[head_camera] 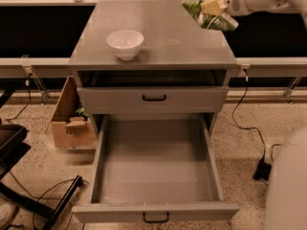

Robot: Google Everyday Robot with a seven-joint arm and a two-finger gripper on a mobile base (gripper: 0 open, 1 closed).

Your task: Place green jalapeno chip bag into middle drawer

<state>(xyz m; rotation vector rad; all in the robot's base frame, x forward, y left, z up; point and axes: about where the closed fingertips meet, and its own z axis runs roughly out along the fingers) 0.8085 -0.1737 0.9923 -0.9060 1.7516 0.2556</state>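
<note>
My gripper [214,7] is at the top right, shut on the green jalapeno chip bag [219,23]. It holds the crinkled light-green bag in the air over the back right corner of the grey cabinet top [168,42]. The middle drawer [156,162] is pulled wide open below, a deep grey tray with a bare floor and a small black handle on its low front. The bag is well behind and above the drawer.
A white bowl [125,43] stands on the cabinet top at the left. The upper drawer [153,99] is closed. A cardboard box [72,123] sits on the floor at the left, a cable and black adapter [261,169] at the right, my white base [288,186] at the lower right.
</note>
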